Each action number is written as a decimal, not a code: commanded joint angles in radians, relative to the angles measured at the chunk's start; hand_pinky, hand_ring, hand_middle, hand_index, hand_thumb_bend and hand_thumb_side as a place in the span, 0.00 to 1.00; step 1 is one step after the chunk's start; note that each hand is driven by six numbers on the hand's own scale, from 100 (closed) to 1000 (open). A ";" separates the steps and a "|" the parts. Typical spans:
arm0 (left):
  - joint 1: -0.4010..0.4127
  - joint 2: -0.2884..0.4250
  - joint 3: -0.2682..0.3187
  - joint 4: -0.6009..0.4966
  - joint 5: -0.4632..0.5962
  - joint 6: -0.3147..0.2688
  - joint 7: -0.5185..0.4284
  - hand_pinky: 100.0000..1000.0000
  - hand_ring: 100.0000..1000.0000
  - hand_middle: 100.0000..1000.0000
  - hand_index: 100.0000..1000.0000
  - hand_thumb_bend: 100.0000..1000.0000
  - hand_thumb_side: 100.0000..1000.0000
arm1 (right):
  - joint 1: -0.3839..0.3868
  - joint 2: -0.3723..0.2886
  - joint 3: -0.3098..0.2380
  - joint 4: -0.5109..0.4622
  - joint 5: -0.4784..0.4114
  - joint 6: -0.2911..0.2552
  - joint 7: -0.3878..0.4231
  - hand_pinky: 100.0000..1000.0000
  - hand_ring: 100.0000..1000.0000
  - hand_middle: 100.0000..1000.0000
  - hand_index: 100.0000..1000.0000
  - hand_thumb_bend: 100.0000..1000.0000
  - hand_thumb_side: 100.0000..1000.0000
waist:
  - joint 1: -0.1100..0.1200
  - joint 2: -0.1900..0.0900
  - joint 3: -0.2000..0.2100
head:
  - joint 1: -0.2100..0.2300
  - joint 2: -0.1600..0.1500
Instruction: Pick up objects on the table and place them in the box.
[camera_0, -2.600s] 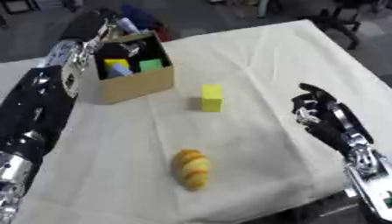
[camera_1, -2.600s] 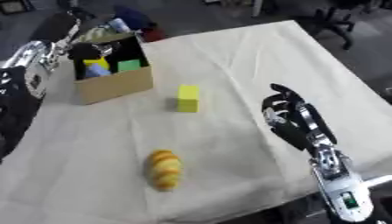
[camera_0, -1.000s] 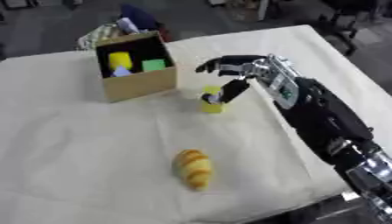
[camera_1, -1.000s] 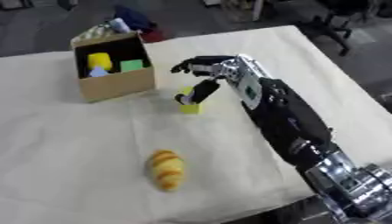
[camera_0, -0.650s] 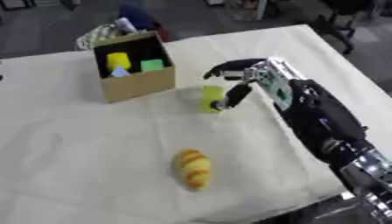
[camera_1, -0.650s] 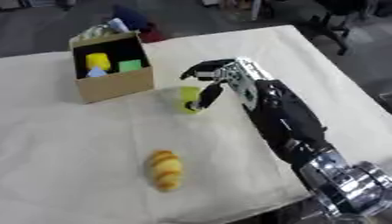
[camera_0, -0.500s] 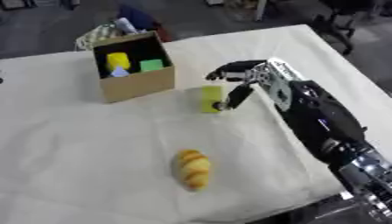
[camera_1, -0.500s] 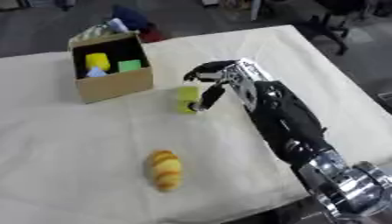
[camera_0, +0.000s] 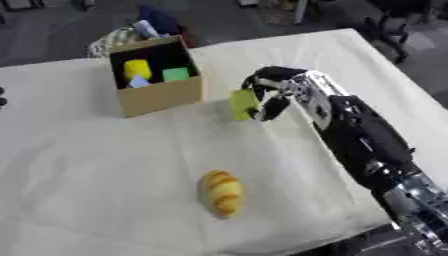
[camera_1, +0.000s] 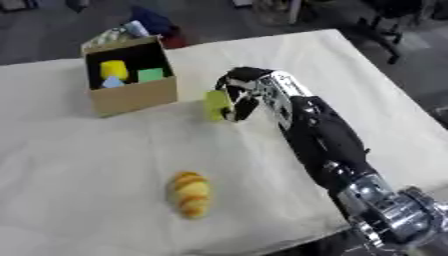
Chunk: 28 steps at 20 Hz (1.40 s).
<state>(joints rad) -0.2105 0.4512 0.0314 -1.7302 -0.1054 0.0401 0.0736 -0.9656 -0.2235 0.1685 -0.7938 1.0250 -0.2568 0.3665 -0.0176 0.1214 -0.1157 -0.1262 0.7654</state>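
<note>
The right hand (camera_0: 273, 95) has its fingers curled round a yellow block (camera_0: 243, 104) — just right of the cardboard box (camera_0: 157, 95). A croissant (camera_0: 220, 193) lies on the near cloth — well apart from both.

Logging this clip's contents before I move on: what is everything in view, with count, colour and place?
Box: one, brown cardboard, open top, far left of the table.
Pieces in the box: three, a yellow one, a green one, a pale one.
Block: one, yellow-green, right of the box, in the right robot hand.
Croissant: one, golden yellow, near middle of the table, untouched.
Cloth: one, cream, covering the table.
Bundle: dark blue and pale items behind the box, off the table edge; cannot tell what they are.
Right robot hand: one, black and silver, fingers curled round the block.
Left robot hand: only a dark bit at the left edge.
</note>
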 joint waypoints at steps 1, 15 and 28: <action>-0.005 0.004 0.015 -0.021 0.002 0.001 0.005 0.67 0.61 0.58 0.82 0.05 0.69 | -0.066 -0.002 -0.016 -0.038 -0.024 0.015 -0.047 0.64 0.58 0.37 0.55 0.00 0.00 | 0.013 -0.014 0.010 | -0.008 0.000; 0.002 -0.083 -0.034 -0.068 -0.002 -0.012 -0.041 0.67 0.60 0.58 0.82 0.00 0.73 | -0.257 0.106 -0.192 0.194 0.206 0.305 -0.219 0.71 0.75 0.77 0.97 0.00 0.32 | 0.018 0.014 0.193 | -0.147 -0.044; 0.025 -0.090 -0.023 -0.062 -0.010 -0.005 -0.044 0.67 0.61 0.58 0.82 0.00 0.76 | -0.224 0.059 -0.112 0.064 0.297 0.274 -0.215 0.78 0.84 0.96 1.00 0.11 0.40 | 0.009 0.005 0.141 | -0.123 -0.023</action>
<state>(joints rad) -0.1802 0.3508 -0.0014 -1.7794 -0.1115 0.0357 0.0282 -1.1691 -0.1263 0.0404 -0.6753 1.3436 0.0570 0.1357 -0.0151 0.1396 0.0201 -0.2556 0.7389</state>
